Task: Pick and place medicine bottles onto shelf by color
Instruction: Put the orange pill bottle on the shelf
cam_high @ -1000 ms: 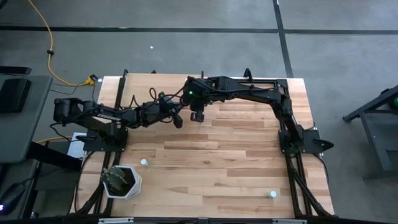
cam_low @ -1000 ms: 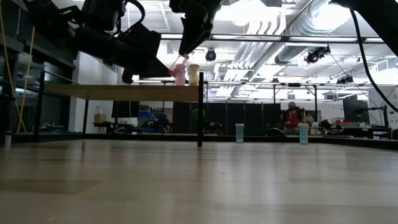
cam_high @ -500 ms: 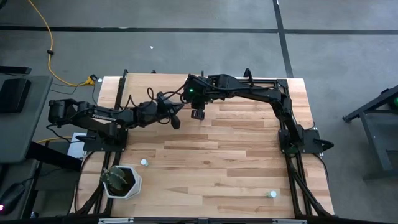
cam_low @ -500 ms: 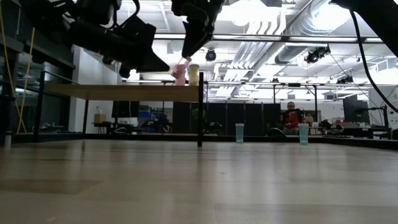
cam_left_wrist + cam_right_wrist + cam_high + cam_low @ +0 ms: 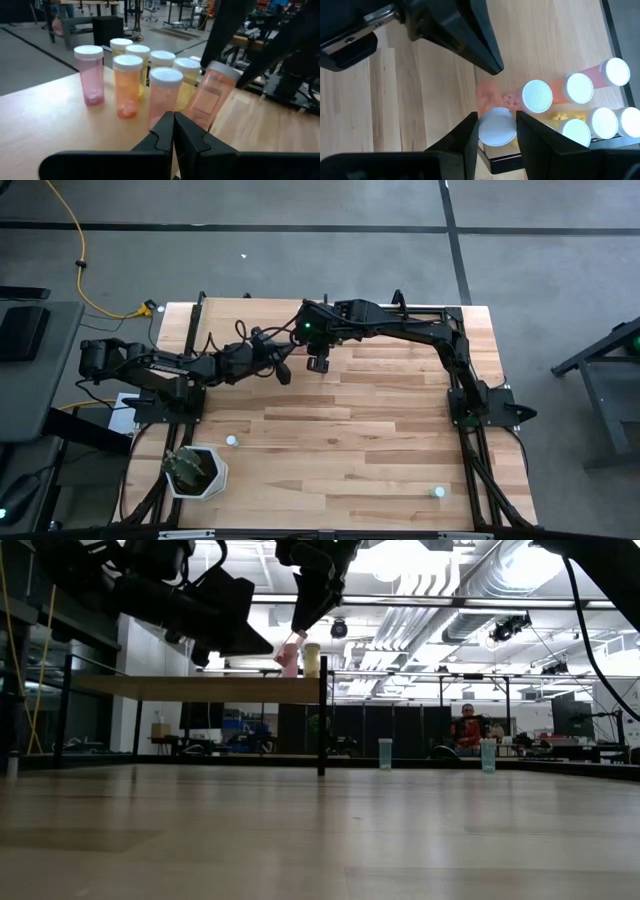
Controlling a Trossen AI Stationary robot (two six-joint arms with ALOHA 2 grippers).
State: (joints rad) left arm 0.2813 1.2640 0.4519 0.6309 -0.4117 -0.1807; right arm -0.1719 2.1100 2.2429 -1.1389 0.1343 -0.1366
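Observation:
Several white-capped medicine bottles, pink, orange and yellow [image 5: 127,85], stand on the light-wood shelf [image 5: 200,688] near its right end. My right gripper [image 5: 318,364] is over that end, shut on a pink bottle [image 5: 212,97] that leans among them. It also shows in the low view [image 5: 289,656] next to a yellowish bottle [image 5: 312,659]. My left gripper [image 5: 284,375] is shut and empty, just to the table's left of the pink bottle, pointing at the group [image 5: 173,117]. My right gripper pinches the pink bottle at its white cap [image 5: 496,126], one finger [image 5: 470,135] on each side of the cap. The fingers come from above, pointing down. The bottle is tilted, its lower end at the shelf top; whether it rests there I cannot tell.
Two more bottles stand on the tabletop, one near the left front [image 5: 231,440] and one at the front right [image 5: 438,492]; in the low view they show blue-green [image 5: 385,753]. A white pot with a plant [image 5: 195,470] stands at the front left corner.
My left gripper has risen a little and drawn back slightly toward the table's left edge, still shut. My right gripper with the pink bottle has stayed almost in place over the shelf's end.

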